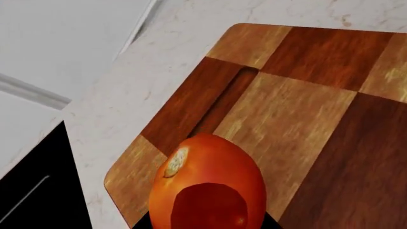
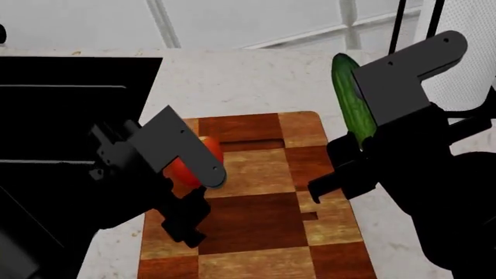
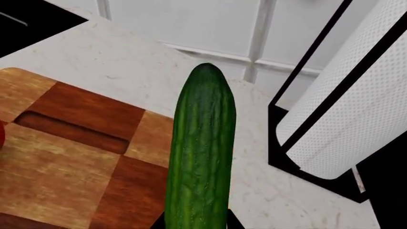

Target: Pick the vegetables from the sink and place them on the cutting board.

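My left gripper [image 2: 194,168] is shut on the red-orange tomato [image 1: 207,183], holding it over the left part of the patchwork wooden cutting board [image 2: 256,221]; the tomato [image 2: 203,156] shows partly behind the gripper in the head view. My right gripper [image 2: 360,142] is shut on the dark green cucumber [image 3: 200,157], which points up and away above the board's right edge [image 3: 152,138]; the cucumber [image 2: 352,99] stands nearly upright in the head view. The black sink [image 2: 69,110] lies at the left.
A white paper towel roll [image 3: 346,105] on a black holder stands on the counter right of the board. The pale marble counter [image 2: 232,81] surrounds the board. A white wall with panels runs along the back.
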Available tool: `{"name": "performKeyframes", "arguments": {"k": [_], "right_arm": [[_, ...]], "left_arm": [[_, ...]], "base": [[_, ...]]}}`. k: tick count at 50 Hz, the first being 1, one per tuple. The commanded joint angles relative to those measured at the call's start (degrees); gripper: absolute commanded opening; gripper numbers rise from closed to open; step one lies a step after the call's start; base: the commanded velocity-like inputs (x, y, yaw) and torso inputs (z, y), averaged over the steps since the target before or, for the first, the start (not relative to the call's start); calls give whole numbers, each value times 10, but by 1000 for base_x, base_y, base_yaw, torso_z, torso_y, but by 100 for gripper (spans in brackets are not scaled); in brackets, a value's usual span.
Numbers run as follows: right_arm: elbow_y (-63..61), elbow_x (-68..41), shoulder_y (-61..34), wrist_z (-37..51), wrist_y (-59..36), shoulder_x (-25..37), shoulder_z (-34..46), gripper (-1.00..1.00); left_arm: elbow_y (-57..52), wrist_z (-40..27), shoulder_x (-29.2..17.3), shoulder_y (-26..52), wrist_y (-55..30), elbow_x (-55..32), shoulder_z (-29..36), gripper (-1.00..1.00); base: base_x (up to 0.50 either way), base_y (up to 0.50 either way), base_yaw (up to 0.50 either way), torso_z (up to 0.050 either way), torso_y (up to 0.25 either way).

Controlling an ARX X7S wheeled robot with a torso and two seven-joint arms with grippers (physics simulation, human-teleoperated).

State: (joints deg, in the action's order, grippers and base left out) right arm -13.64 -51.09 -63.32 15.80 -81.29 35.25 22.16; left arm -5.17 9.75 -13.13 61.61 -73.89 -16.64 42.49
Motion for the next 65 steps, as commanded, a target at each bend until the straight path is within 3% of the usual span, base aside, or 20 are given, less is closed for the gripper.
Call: {"name": "performKeyframes", "arguments": {"k": [1,20,21,36,48,52,54,58,65], "right_arm": [[-2,12,4,-17,7,-9,-9,-100],[4,7,7,-16,21,-6,-2,-100],[4,6,6,-15,19,-7,-3,-100],[7,2,6,-15,26,-7,5,-100],[9,-5,-11,-19,2,-6,34,-100],[67,-42,-27,2,-64,-40,-1,-100],[101,-60,-52,10,-85,-50,19,-100],[178,-133,-108,49,-86,-64,49,-100],[262,-157,-161,21,-69,-93,86,-100]], "left_arm": [[-2,10,14,-5,-11,-11,-13,-100],[-4,8,6,-11,-2,-12,1,-100],[-6,8,4,-11,1,-10,4,100],[-29,1,5,6,-8,-16,-17,100],[-81,-7,18,53,-42,-38,-98,100],[-90,-35,33,53,-45,-32,-146,100],[-109,-53,37,40,-38,-28,-166,100],[-109,-75,31,14,9,-11,-195,100],[-121,-110,44,-13,32,-9,-268,100]], "base": [[0,0,0,0,0],[0,0,0,0,0],[0,0,3,0,0],[0,0,0,0,0],[0,0,0,0,0],[0,0,0,0,0],[0,0,0,0,0],[0,0,0,0,0],[0,0,0,0,0]]}}
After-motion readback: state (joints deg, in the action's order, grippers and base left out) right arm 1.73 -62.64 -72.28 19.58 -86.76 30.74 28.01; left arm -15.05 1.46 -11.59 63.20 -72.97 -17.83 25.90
